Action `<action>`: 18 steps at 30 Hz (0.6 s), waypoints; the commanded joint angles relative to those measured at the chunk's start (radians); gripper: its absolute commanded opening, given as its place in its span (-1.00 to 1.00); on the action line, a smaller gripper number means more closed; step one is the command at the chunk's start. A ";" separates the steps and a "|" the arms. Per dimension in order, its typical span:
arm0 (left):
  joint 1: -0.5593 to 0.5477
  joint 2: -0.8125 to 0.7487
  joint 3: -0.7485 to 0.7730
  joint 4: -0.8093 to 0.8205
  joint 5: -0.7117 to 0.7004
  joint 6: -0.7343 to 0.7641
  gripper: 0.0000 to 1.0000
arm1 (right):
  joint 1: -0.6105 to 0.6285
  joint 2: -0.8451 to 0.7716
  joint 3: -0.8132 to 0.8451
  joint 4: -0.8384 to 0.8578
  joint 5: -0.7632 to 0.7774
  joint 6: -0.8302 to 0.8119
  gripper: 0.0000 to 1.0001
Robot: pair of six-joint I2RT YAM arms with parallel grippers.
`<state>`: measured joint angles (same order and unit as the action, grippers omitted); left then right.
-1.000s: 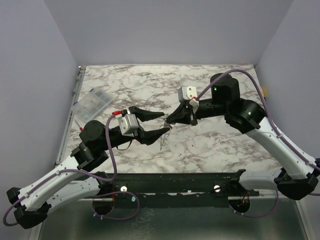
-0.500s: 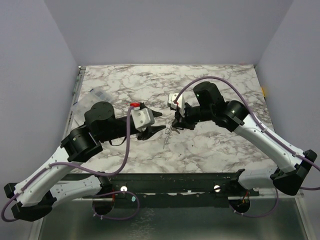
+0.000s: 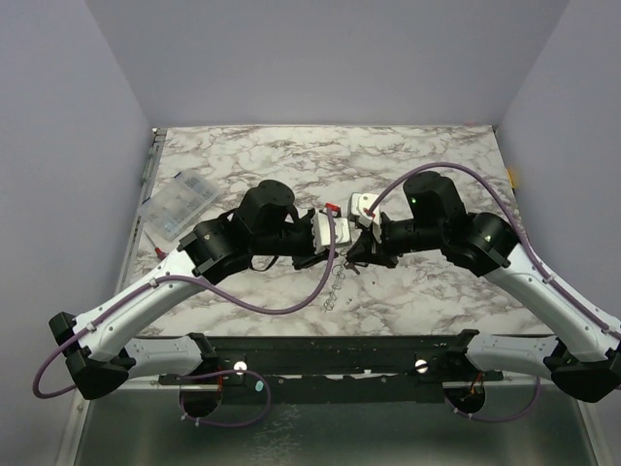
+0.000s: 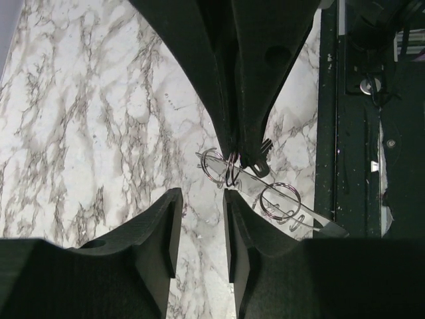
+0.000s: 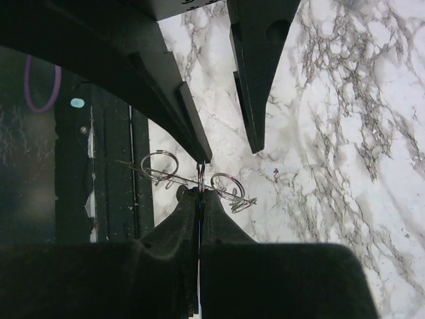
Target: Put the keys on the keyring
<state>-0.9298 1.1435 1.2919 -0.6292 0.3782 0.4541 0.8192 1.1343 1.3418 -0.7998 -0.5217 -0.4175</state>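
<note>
A: Between the left gripper's [image 4: 201, 197] fingers, anything?
B: Nothing; they stand narrowly apart, the thin silvery wire keyring [image 4: 230, 175] just beyond their tips.
A: The right gripper [image 5: 199, 193]?
B: Clamped tight on that keyring; other wire loops [image 4: 279, 201] hang just beside its tips.

White shells on left arm [image 3: 146, 301] & right arm [image 3: 543, 291] far from claw, black joints [image 3: 218, 248] nearer. Matte black tapered fingers [image 4: 159, 232] on left claw [image 4: 201, 197], right claw [image 5: 199, 194]. Grey-white cam block [image 3: 366, 206] behind each, w/ purple cable [image 3: 466, 170].
</note>
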 commanded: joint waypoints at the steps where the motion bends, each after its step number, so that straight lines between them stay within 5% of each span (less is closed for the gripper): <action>1: -0.002 0.025 0.063 0.033 0.087 0.030 -0.32 | 0.009 -0.013 -0.022 0.014 -0.025 0.016 -0.99; 18: -0.001 0.051 0.060 0.037 0.136 -0.023 -0.27 | 0.020 -0.017 -0.035 0.030 0.044 0.016 -0.99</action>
<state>-0.9276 1.1889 1.3464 -0.6651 0.4320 0.4644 0.8303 1.1183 1.3113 -0.8028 -0.5014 -0.4114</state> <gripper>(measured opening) 0.351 0.026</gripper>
